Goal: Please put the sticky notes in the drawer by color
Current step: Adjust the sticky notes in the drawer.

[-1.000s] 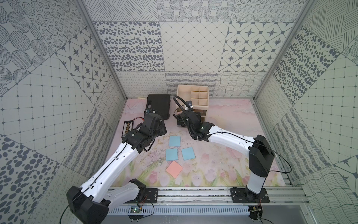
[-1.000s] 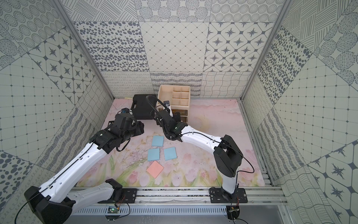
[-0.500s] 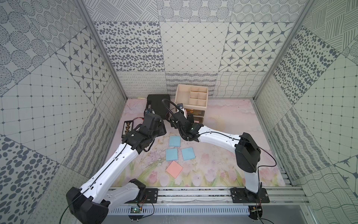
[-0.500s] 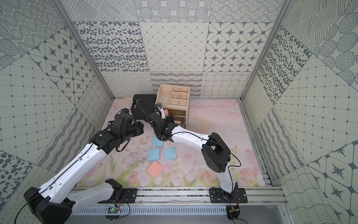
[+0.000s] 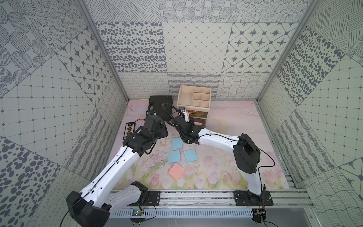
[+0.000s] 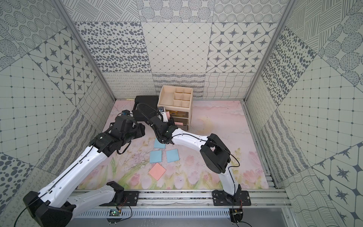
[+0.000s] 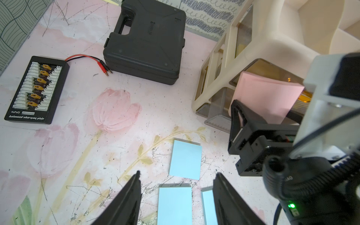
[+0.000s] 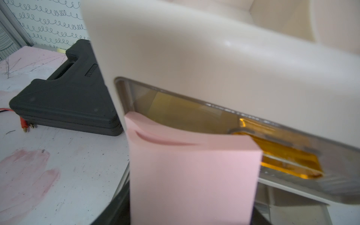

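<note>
A charging board lies far left, a black case just right of it. The left gripper hangs about half open and grips nothing. It is above the three blue notes, and the farthest shows between its fingertips, flat on the mat below. Nearer lies a pink note. The right gripper pinches a pink pad, upright and bowed. Its top edge is at the cabinet's top drawer, left of the gold handle.

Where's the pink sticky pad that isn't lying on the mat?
In the left wrist view the pink sticky pad is held by the right end effector before the top drawer of the cream cabinet, right of the black case.
</note>
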### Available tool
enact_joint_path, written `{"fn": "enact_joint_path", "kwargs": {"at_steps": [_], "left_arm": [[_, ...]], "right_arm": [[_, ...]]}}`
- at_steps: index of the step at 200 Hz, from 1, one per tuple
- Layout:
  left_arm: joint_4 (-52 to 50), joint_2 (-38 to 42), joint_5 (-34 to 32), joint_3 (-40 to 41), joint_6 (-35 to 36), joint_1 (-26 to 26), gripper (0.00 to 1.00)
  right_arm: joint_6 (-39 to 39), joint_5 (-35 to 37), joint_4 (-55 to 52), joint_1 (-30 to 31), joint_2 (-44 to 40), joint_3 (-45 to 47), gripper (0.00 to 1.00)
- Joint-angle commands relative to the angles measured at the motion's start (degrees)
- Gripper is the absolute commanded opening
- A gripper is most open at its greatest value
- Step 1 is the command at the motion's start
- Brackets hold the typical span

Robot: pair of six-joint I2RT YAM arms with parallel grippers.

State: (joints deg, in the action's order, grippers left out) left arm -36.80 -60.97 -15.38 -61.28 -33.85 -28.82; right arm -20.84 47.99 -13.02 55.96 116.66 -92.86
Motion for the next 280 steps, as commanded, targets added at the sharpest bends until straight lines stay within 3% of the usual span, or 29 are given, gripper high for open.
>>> {"fn": "enact_joint_path", "kwargs": {"at_steps": [1, 58, 100, 149, 213, 237, 280], "left_arm": [[1.11, 0.31, 0.26, 0.24, 0.72, 0.17, 0.62], [1.20, 0.69, 0.06, 1.10, 0.54, 0.17, 0.62], [1.98, 0.61, 0.50, 1.59, 0.11, 0.17, 0.62], [1.90, 0.38, 0.45, 1.42, 0.07, 0.17, 0.62], [2.17, -0.72, 0.79, 1.35, -0.06, 0.24, 0.62], [1.99, -0.52, 0.61, 1.38, 0.01, 0.22, 0.62], [2.41, -0.51, 0.79, 1.68, -0.42, 0.16, 0.62]], "right_arm": [[1.62, 1.59, 3.89, 0.35, -2.39, 1.54, 0.52], [5.44, 2.24, 5.29, 0.37, -6.53, 2.67, 0.45], [13.88, 3.25, 11.99, 0.64, -9.89, 6.08, 0.47], [18.51, 4.48, 19.80, 0.72, -9.11, 10.49, 0.49], [19.94, 5.87, 21.60, 0.72, -5.80, 9.70, 0.69], [20.90, 6.96, 22.16, 0.72, -7.46, 10.29, 0.81], [24.46, 8.19, 22.44, -0.10, -10.17, 11.87, 0.73]]}}
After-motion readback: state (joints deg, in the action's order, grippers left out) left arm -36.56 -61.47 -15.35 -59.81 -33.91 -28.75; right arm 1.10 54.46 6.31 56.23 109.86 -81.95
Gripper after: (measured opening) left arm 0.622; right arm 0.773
